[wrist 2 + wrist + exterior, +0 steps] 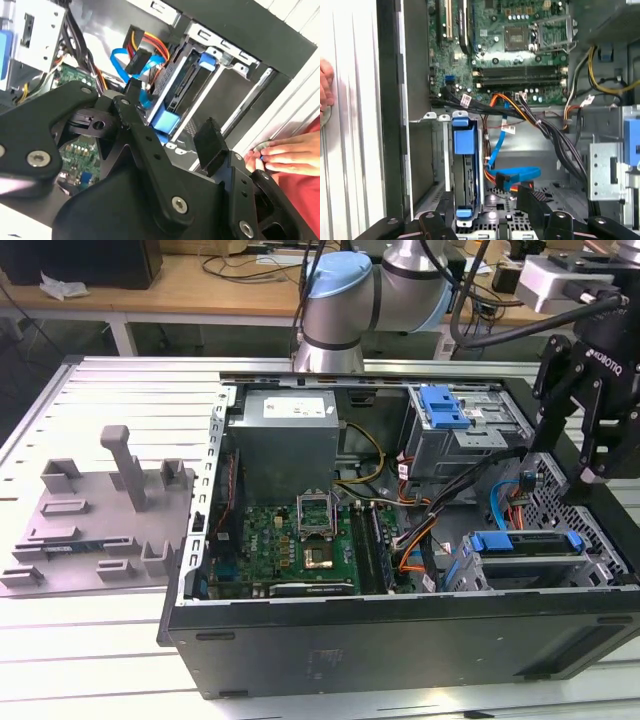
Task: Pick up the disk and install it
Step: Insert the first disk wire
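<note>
The disk (527, 543), silver with a blue plastic frame, sits on edge in the drive bay at the front corner of the open computer case (400, 640), on the exterior view's right. In the first wrist view the disk (466, 180) stands in the bay with blue tabs at both ends; the second wrist view shows the disk (181, 87) slotted between metal rails. My gripper (560, 465) hangs just above that corner of the case, open, with nothing between its fingers. In both wrist views the gripper (172, 117) (487, 222) is beside the bay, apart from the disk.
A grey fixture plate (95, 510) with upright posts lies on the exterior view's left. Inside the case are the motherboard (290, 540), power supply (285, 430), an upper drive cage with a blue latch (445, 405) and loose blue and orange cables (512, 175). A person's hand (285, 152) rests beside the case.
</note>
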You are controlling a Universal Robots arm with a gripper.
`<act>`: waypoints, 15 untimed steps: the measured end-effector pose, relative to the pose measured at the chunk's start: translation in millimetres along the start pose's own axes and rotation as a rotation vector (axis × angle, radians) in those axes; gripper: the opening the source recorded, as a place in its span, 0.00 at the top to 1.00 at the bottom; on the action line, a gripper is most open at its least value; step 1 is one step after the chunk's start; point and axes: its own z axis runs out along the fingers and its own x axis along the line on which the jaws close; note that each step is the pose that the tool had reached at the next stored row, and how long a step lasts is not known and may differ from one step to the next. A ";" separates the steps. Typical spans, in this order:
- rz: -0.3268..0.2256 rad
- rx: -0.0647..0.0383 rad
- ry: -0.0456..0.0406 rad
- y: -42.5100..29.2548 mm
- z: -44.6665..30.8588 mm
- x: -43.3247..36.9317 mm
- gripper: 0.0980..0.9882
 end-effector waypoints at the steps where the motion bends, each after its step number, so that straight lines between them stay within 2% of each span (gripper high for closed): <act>1: 0.003 0.013 -0.0005 0.0 0.0 -0.1 0.33; 2: 0.007 0.033 0.0002 0.0 -0.1 -0.2 0.33; 3: 0.008 0.050 0.0081 0.2 0.0 -0.8 0.33; 4: 0.008 0.057 0.0231 0.6 -0.1 -1.2 0.33; 5: 0.006 0.060 0.0612 0.7 -0.2 -3.0 0.33; 7: 0.004 0.062 0.0971 1.0 -0.3 -7.0 0.33; 8: 0.002 0.064 0.1271 1.9 -0.9 -20.6 0.33; 9: 0.007 0.063 0.1275 2.3 0.8 -30.7 0.33; 11: 0.023 0.062 0.1597 1.1 7.0 -52.0 0.33; 15: 0.106 0.048 0.1653 1.1 9.3 -52.2 0.33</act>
